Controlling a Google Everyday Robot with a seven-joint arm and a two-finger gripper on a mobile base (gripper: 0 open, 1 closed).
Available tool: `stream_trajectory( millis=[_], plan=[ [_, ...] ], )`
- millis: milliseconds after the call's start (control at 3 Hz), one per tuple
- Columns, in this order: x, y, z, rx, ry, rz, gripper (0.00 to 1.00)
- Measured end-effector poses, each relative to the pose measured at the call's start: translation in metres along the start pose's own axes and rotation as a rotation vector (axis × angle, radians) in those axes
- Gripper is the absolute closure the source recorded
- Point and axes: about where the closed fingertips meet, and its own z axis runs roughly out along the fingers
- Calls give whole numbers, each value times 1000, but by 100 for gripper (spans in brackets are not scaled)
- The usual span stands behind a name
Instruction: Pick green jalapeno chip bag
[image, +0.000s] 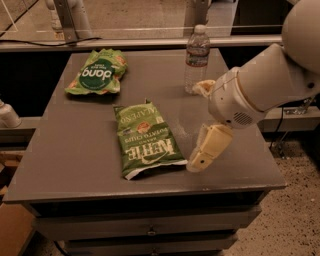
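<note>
The green jalapeno chip bag (146, 141) lies flat on the grey table (70, 155), near the front middle, with its white "Kettle" lettering upside down to the camera. My gripper (196, 125) hangs just right of the bag, open and empty. Its lower finger (207, 149) hangs above the table beside the bag's near right corner. Its upper finger (202, 87) is close to the bottle. The big white arm comes in from the right.
A smaller green "dang" bag (96, 74) lies at the back left of the table. A clear water bottle (196, 57) stands upright at the back, just behind my gripper. Drawers sit under the table's front edge. A railing runs behind the table.
</note>
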Motion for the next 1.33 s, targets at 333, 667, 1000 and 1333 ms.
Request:
stream_trajectory(
  millis=[333, 667, 1000, 1333],
  plan=[
    [0, 1, -3, 6, -16, -3, 0],
    [2, 2, 10, 17, -88, 23, 0],
    [-5, -5, 34, 34, -164, 59, 0],
    [-15, -19, 55, 38, -209, 95, 0]
  ],
)
